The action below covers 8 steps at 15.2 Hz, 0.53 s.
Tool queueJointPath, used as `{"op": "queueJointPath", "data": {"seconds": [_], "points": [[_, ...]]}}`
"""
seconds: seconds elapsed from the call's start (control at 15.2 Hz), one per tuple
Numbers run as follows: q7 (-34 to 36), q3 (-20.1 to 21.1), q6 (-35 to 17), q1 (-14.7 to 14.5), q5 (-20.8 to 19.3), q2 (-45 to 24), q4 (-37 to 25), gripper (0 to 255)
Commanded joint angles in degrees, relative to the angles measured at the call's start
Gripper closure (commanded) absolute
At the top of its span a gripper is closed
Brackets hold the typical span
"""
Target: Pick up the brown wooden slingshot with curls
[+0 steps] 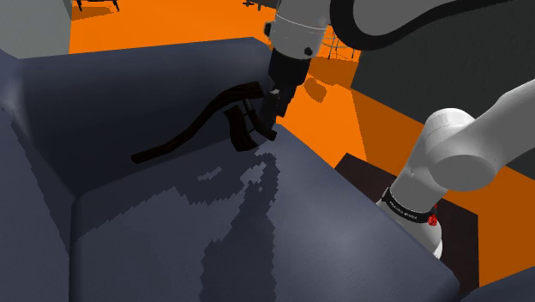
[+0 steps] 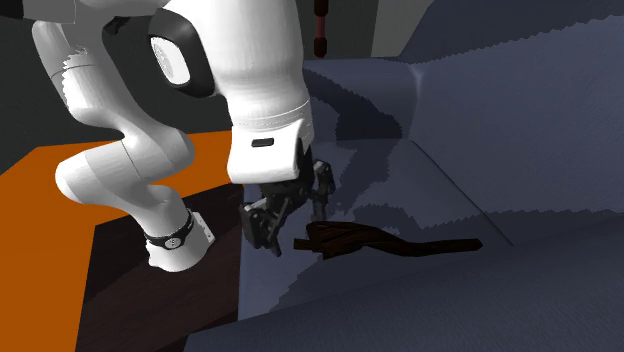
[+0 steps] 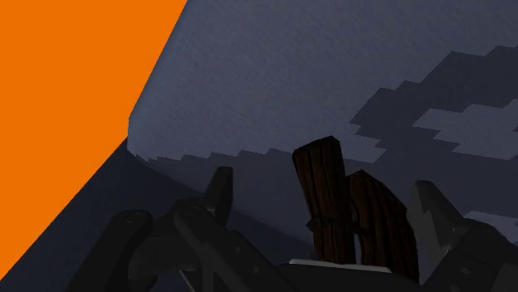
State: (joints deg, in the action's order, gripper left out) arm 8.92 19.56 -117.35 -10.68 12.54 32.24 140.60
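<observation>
Gripper (image 1: pixel 261 124), centre frame, fingers spread and clasping nothing, straddles the dark brown slingshot's (image 1: pixel 167 147) forked end on the cushion (image 1: pixel 343 249), apparently aligned for closing.

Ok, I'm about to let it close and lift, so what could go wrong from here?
The slingshot sits off-centre between the open fingers, so closing may shove it rather than clamp it.
The grasp is at the forked end; the long handle sticks far out and may sag on lifting.
It lies near the cushion's edge; a nudge could send it onto the orange floor.
</observation>
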Motion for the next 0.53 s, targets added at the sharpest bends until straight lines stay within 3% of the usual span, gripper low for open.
{"op": "queueJointPath", "data": {"seconds": [0.0,0.4,0.46], "points": [[0.4,0.7,-1.8,-0.2,0.3,-0.6,1.0,0],[0.3,1.3,-5.6,-0.3,0.7,-1.6,3.8,0],[0.3,1.3,-5.5,-0.3,0.6,-1.7,3.8,255]]}}
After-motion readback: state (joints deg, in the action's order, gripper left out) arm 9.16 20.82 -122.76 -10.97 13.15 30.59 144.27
